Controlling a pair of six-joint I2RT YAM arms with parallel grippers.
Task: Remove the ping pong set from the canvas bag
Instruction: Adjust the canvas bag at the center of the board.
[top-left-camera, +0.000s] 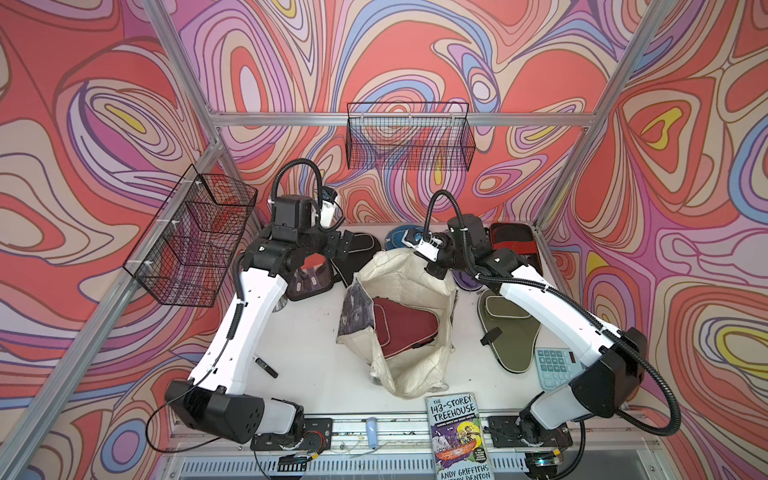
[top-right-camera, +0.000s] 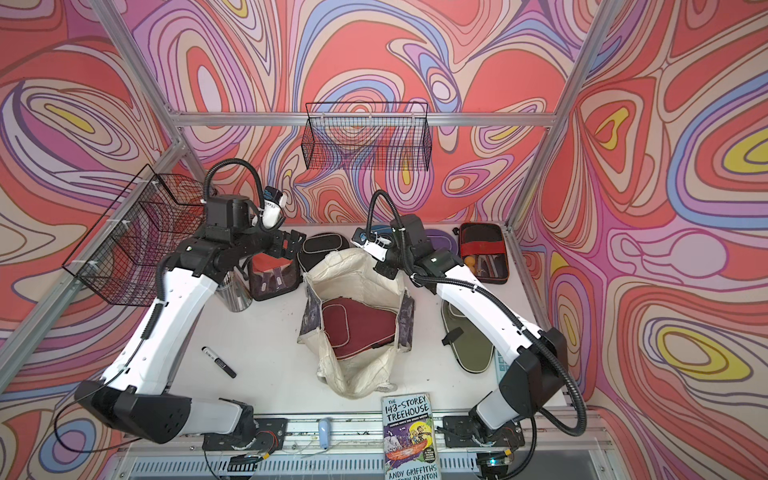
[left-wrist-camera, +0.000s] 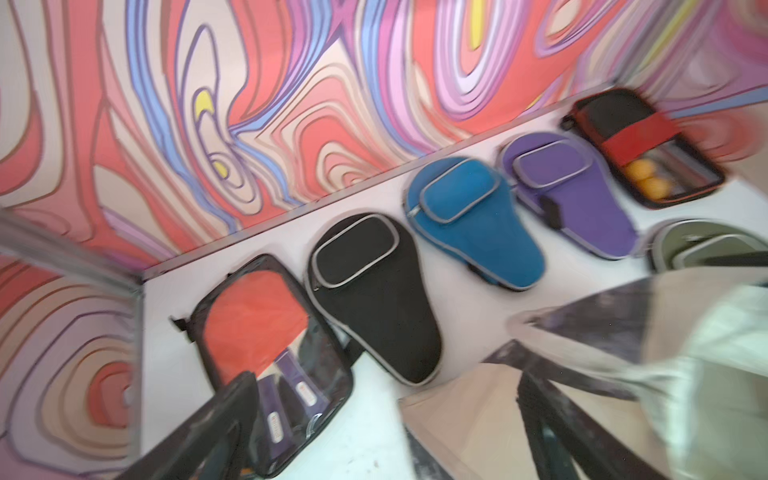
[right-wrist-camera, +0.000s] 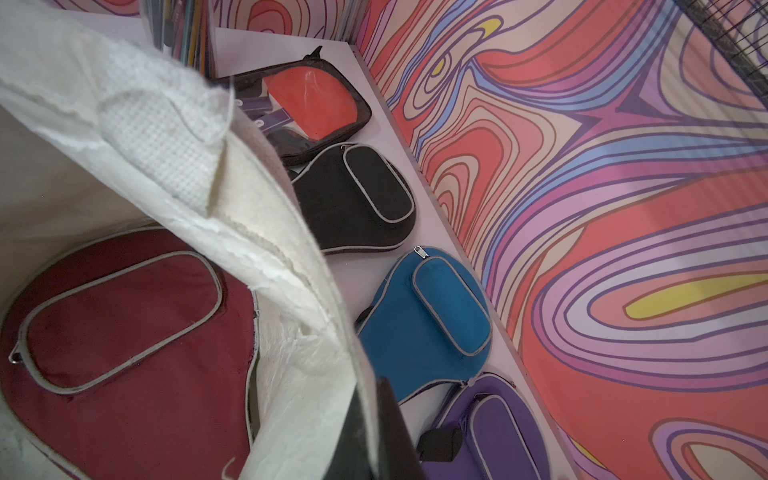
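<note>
Wire basket (top-left-camera: 191, 237): hangs on the left wall, above the desk (top-left-camera: 316, 365).
Left gripper (top-right-camera: 293, 244): hovers over the back of the desk, jaws wide apart with nothing between them.
Clear case (left-wrist-camera: 257, 328): flat on the desk under the left arm, a red paddle showing through.
Black cover (left-wrist-camera: 374, 299): flat on the desk, just beside the clear case.
Bag (top-left-camera: 399, 266): mid-desk, its mouth open upward.
Maroon cover (top-left-camera: 399, 328): lies inside the bag, on its bottom.
Right gripper (top-left-camera: 435, 270): jaws together, pinching the bag's back rim.
Blue cover (right-wrist-camera: 424, 316): on the desk behind the bag, by the back wall.
Purple cover (left-wrist-camera: 582, 199): beside the blue cover.
Second case (top-right-camera: 484, 253): back right corner, orange balls inside.
Olive cover (top-left-camera: 507, 328): right of the bag, partly under the right arm.
</note>
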